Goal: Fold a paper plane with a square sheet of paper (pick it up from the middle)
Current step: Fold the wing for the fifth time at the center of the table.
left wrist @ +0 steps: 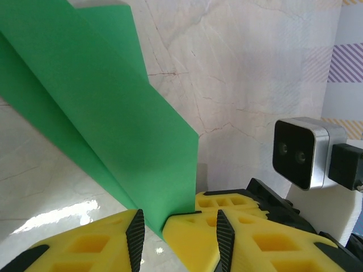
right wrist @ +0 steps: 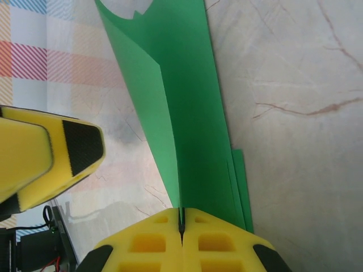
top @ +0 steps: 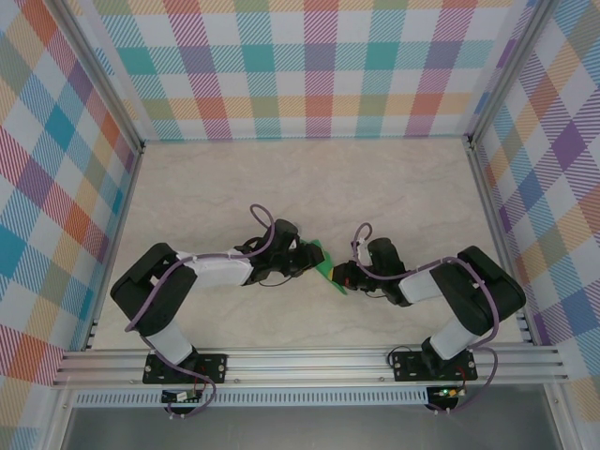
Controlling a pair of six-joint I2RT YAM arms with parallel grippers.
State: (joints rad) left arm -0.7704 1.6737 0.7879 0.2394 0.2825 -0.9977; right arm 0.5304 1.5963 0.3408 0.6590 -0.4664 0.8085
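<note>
The paper plane (top: 323, 262) is bright green paper folded lengthwise into a narrow strip, held off the table between the two arms. My right gripper (right wrist: 181, 214) is shut on its near end, and the layers (right wrist: 187, 113) fan away from the pinch. My left gripper (left wrist: 180, 220) is open. The paper's lower corner (left wrist: 142, 153) and the right gripper's closed fingers (left wrist: 190, 238) sit between its black pads. From above, the left gripper (top: 307, 260) and right gripper (top: 340, 277) meet at the table's middle. One left finger (right wrist: 39, 156) shows beside the paper.
The marble-patterned tabletop (top: 309, 187) is walled by checked panels at the back and both sides. An aluminium rail (top: 309, 361) runs along the near edge. The right wrist camera (left wrist: 299, 153) hangs close to the left fingers.
</note>
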